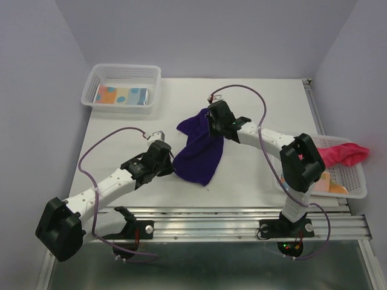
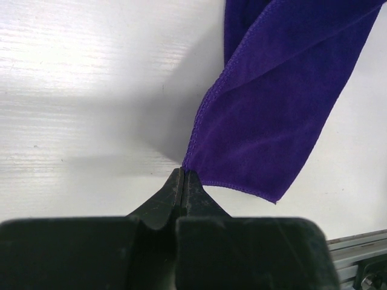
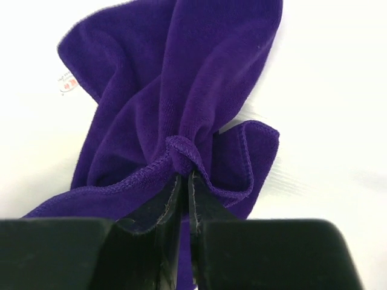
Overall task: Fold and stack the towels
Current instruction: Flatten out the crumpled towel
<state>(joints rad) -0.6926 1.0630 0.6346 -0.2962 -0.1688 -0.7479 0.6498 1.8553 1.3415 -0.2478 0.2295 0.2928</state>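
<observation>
The deep purple towel hangs between my two grippers above the middle of the table. My left gripper is shut on its lower left corner; in the left wrist view the closed jaws pinch the hem corner of the purple towel. My right gripper is shut on the towel's upper edge; in the right wrist view the bunched purple towel is clamped at the fingertips. A bright pink-red towel drapes over the right basket. A patterned towel lies folded in the far left basket.
A white mesh basket stands at the far left corner. Another white mesh basket sits at the right edge, holding a patterned cloth under the pink one. A metal rail runs along the near edge.
</observation>
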